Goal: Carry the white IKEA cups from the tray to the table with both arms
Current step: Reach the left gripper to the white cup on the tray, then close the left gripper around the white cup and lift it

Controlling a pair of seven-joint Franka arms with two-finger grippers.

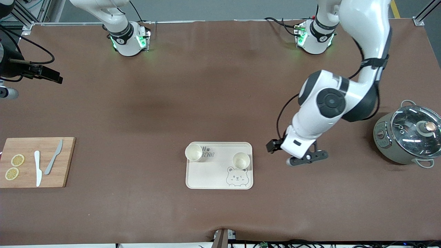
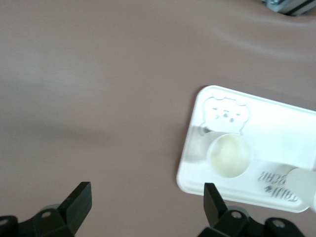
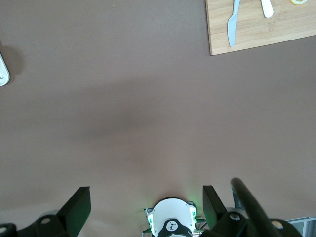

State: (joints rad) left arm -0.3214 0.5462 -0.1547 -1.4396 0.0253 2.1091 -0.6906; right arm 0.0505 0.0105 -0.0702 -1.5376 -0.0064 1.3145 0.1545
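Two white cups stand upright on the bear-printed tray. One cup is at the tray's corner toward the right arm's end, over the lettering. The other cup is beside the bear drawing. My left gripper is open and empty, well above the bare table just off the tray's edge toward the left arm's end. In the left wrist view the left gripper is open, with the tray and both cups past it. My right gripper is open and empty, high over the bare table, to the side of its own base.
A wooden cutting board with two knives and two lemon slices lies at the right arm's end; it also shows in the right wrist view. A grey pot with a glass lid stands at the left arm's end.
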